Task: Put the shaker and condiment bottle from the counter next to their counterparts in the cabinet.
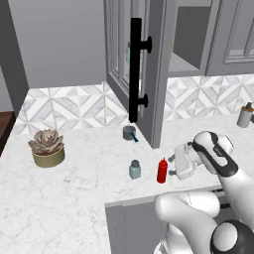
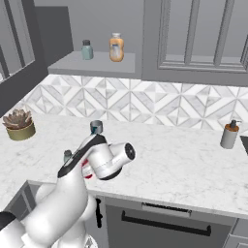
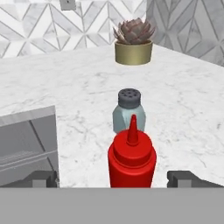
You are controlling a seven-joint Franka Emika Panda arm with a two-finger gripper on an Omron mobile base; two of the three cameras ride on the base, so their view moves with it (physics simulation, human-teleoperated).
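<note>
The red condiment bottle (image 3: 132, 159) stands upright on the white marble counter (image 3: 65, 87), close in front of the hand. Just behind it stands the squat pale shaker (image 3: 128, 110) with a grey holed cap. My gripper (image 3: 116, 179) is open, with one fingertip on each side of the bottle and clear of it. From the left base, the gripper (image 1: 171, 165) hangs just right of the bottle (image 1: 161, 170), and the shaker (image 1: 134, 169) stands left of the bottle. The grey cabinet (image 1: 183, 64) is open; its shelf (image 2: 72, 62) holds a small shaker-like jar (image 2: 87, 49) and an orange bottle (image 2: 116, 47).
The open cabinet door with its black bar handle (image 1: 135, 69) hangs over the counter. A small grey cup (image 1: 130, 133) stands beneath it. A potted succulent (image 1: 47, 148) sits to the left, and a soap dispenser (image 2: 229, 134) to the far right.
</note>
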